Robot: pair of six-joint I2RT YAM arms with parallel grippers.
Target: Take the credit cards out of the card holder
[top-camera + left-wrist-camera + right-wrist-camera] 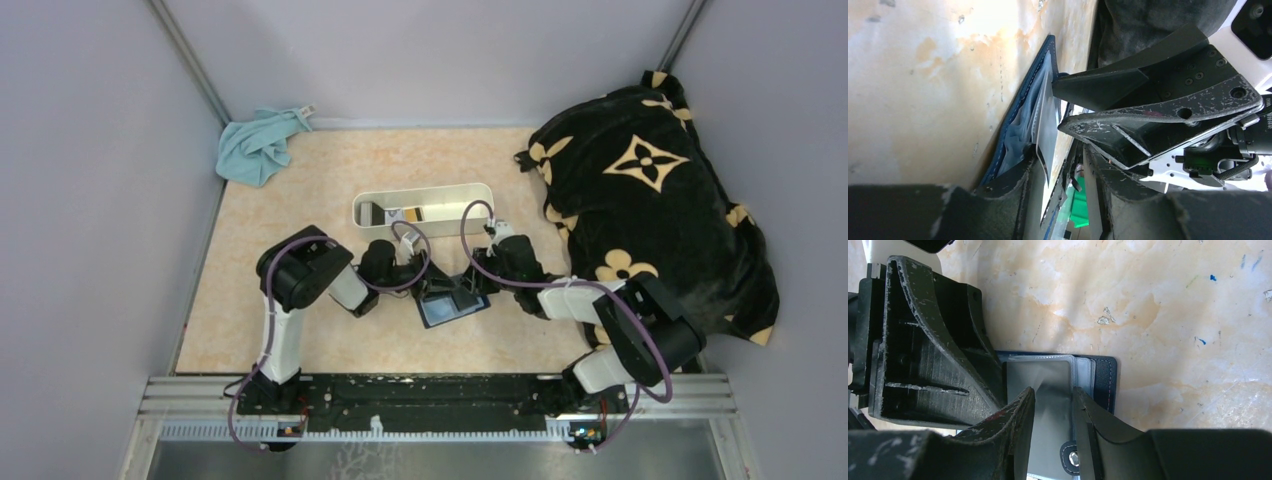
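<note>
Card holder [1105, 382] lies open on the tabletop [1173, 315], its grey credit card [1048, 377] under the parted right fingers [1090, 432]. Left fingers [973, 210] straddle its edge; grasp unclear.

One card holder [447, 310], one tray [430, 191]

We find no word, number or brand that we can read. The black blanket [690, 260] along the tabletop's right edge carries gold flower and star signs [638, 160], without letters. Marks on the cards [410, 214] in the white tray [470, 193] are too small to read
</note>
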